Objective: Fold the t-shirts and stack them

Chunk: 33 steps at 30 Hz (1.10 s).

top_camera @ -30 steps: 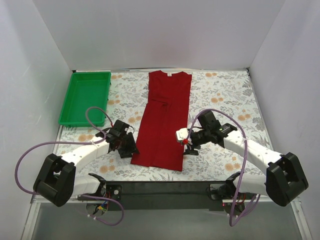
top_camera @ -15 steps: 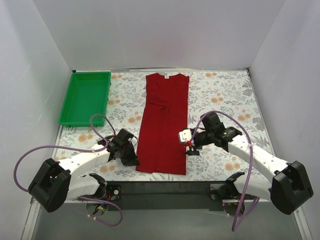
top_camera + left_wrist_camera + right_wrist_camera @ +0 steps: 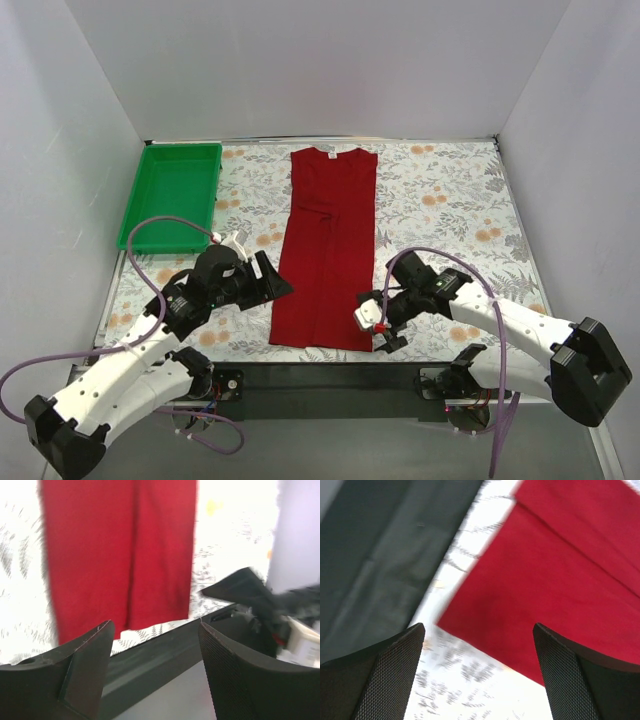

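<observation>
The right gripper [image 3: 479, 626] holds its two dark mesh fingers [image 3: 380, 675] spread wide at 6 o'clock, nothing between them. A dark red t-shirt [image 3: 555, 575], one fold line showing, fills 12 to 3 o'clock on the floral tablecloth [image 3: 455, 680]. The dark table edge [image 3: 380, 555] lies at 10 o'clock.

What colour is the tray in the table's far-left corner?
The tray is plain bright green, clearest in the top external view.
</observation>
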Each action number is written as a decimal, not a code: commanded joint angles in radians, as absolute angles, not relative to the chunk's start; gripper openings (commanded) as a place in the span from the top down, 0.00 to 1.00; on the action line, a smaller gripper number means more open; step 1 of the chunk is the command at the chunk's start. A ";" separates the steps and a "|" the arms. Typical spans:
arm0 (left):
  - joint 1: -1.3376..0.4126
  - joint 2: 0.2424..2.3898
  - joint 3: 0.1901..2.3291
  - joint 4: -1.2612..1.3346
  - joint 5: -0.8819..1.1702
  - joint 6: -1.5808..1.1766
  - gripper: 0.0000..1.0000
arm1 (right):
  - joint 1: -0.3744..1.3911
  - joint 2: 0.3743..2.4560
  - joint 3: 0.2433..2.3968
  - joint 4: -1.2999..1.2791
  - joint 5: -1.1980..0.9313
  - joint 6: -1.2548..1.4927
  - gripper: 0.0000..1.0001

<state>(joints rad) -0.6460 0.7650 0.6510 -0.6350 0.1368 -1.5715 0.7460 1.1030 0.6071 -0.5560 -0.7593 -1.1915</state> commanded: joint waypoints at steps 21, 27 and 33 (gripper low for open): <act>-0.652 0.611 0.563 -0.675 0.471 0.055 0.02 | 0.812 1.016 0.575 -0.534 -0.570 -1.106 0.22; -0.653 0.548 0.508 -0.721 0.523 0.169 0.06 | 0.805 1.040 0.568 -0.543 -0.641 -1.118 0.22; -0.689 0.621 0.469 -0.687 0.567 0.206 0.16 | 0.805 1.072 0.575 -0.542 -0.646 -1.112 0.23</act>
